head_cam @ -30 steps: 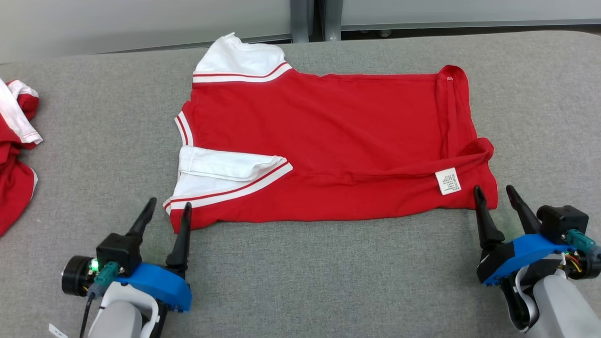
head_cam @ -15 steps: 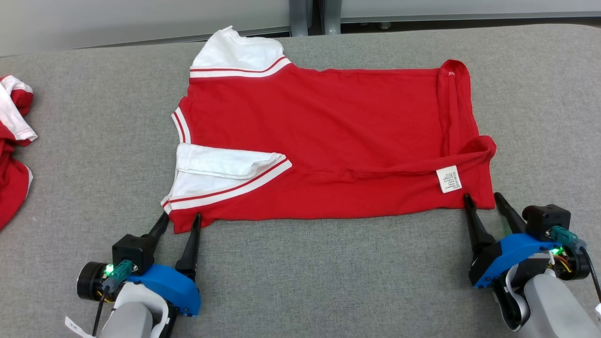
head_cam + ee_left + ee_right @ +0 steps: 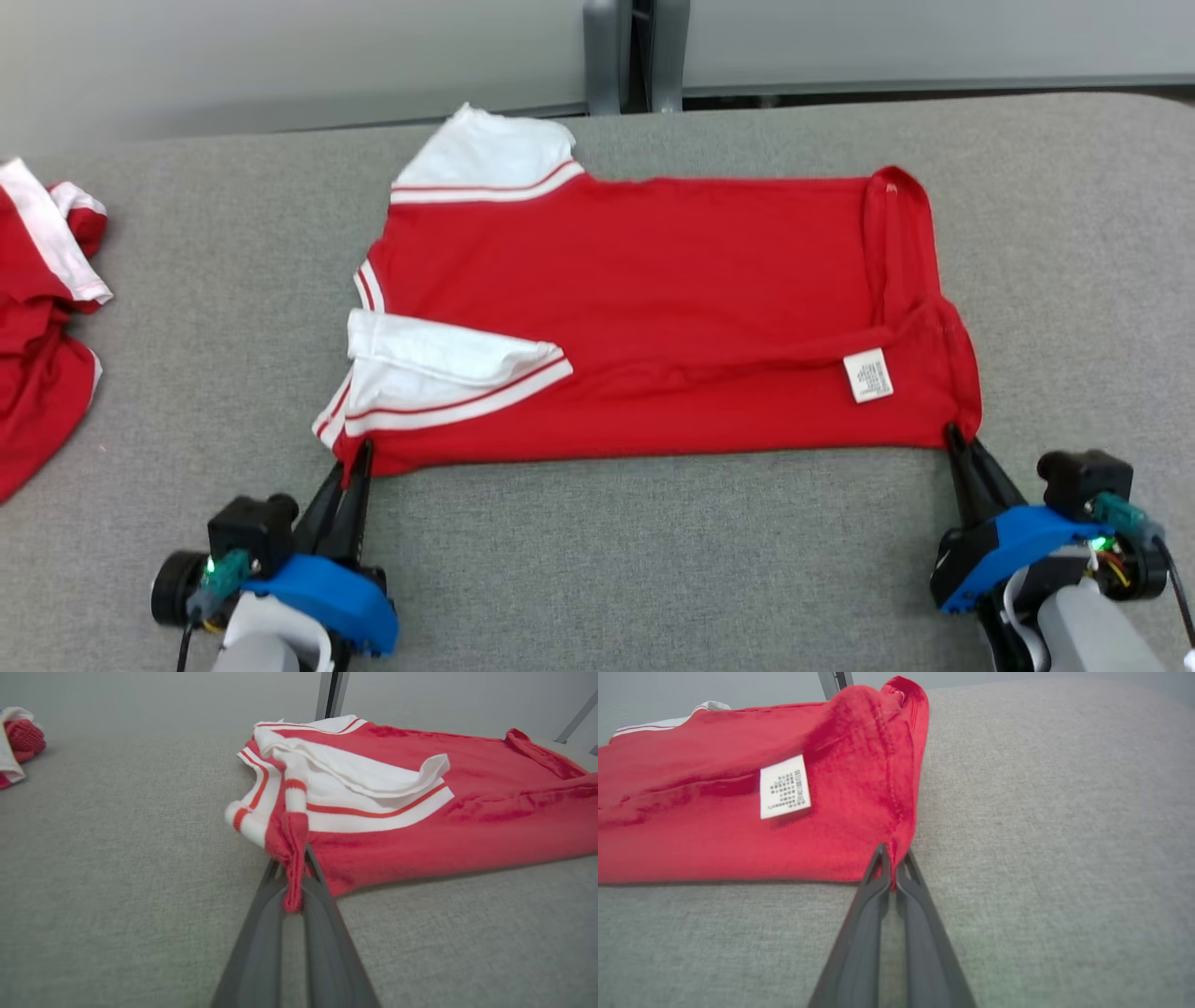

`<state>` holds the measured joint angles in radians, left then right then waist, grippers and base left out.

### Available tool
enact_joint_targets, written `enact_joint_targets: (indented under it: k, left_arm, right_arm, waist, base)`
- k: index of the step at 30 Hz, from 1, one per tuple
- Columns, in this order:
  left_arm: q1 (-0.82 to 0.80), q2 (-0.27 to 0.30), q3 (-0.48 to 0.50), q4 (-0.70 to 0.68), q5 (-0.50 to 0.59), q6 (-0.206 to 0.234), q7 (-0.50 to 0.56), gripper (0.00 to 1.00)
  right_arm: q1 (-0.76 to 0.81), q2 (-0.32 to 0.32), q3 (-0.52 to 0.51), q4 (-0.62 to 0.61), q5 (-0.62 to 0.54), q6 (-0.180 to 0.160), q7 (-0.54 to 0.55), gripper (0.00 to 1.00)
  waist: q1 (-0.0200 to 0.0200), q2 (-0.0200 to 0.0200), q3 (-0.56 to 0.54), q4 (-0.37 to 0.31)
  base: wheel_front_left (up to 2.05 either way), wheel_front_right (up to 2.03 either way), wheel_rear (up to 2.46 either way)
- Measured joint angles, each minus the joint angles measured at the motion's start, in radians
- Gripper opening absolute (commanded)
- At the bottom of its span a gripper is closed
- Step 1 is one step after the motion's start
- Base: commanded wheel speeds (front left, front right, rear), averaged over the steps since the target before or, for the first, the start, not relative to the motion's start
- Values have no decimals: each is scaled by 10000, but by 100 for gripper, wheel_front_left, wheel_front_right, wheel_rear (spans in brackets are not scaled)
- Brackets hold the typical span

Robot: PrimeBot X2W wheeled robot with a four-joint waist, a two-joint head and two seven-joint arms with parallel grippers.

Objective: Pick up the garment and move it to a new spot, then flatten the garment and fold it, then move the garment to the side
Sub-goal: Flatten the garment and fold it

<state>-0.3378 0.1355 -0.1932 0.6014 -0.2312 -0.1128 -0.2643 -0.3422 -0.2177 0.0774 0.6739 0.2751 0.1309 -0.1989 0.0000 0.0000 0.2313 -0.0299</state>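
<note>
Across grey padded table (image 3: 597,579): red T-shirt (image 3: 653,280) lies flat at centre, long axis left–right, white sleeves and neck toward robot's left, hem toward right. Second red-and-white garment (image 3: 37,373) bunched at left edge, well apart. Left gripper (image 3: 358,455) clenched on near sleeve-side corner; right gripper (image 3: 959,437) clenched on near hem corner. White care label (image 3: 868,375) near that corner.

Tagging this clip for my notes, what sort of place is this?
Probably a lab or test workspace: a grey fabric-covered table, one red shirt spread flat, a similar garment bunched at its left, bare panels behind.
</note>
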Motion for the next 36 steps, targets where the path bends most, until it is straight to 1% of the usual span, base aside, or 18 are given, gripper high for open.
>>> enact_joint_targets:
  k: [6, 11, 18, 26, 27, 28, 29, 30, 36]
  left_arm:
    - [1346, -148, 240, -729, -102, 226, 0, 0]
    - [2517, -251, 395, -1407, -180, 403, 0, 0]
    - [3852, -336, 479, -2153, -324, 644, 0, 0]
    - [4636, -301, 410, -2489, -405, 738, 88, 0]
    - [4637, -299, 405, -2495, -405, 763, 104, 35]
    - [4634, -297, 403, -2502, -403, 794, 117, 100]
    - [4629, -301, 405, -2506, -401, 851, 121, 100]
    - [4621, -299, 410, -2504, -393, 882, 119, 100]
    - [4380, -190, 428, -2575, -221, 928, 61, 100]
  right_arm:
    - [873, 161, -8, -190, 84, 0, -86, 0]
    - [1788, 184, -123, -727, 161, 2, -4, 0]
    - [3088, 144, -307, -1910, 267, 2, 500, 0]
    - [4246, 316, -640, -3051, 253, 2, 1237, 0]
    - [4305, 360, -665, -3135, 222, 2, 1294, 20]
    - [4337, 401, -690, -3210, 174, 2, 1373, 46]
    - [4348, 426, -692, -3285, 155, 2, 1404, 89]
    - [4358, 445, -683, -3356, 140, 2, 1467, 100]
    - [4398, 479, -805, -3822, -127, 0, 1377, 100]
  waist:
    - [0, 0, -626, 48]
    - [-1, 0, -1137, 122]
    - [-2, 0, -1606, 218]
    - [-2, 0, -1827, 221]
    - [-2, 0, -1832, 223]
    - [-2, 0, -1836, 227]
    - [-2, 0, -1841, 231]
    - [-1, 0, -1850, 236]
    - [-1, 0, -1937, 257]
  base:
    - [0, 0, 0]
    - [0, 0, 0]
    - [0, 0, 0]
    - [0, 0, 0]
    - [0, 0, 0]
    - [0, 0, 0]
    - [0, 0, 0]
    - [0, 0, 0]
    - [0, 0, 0]
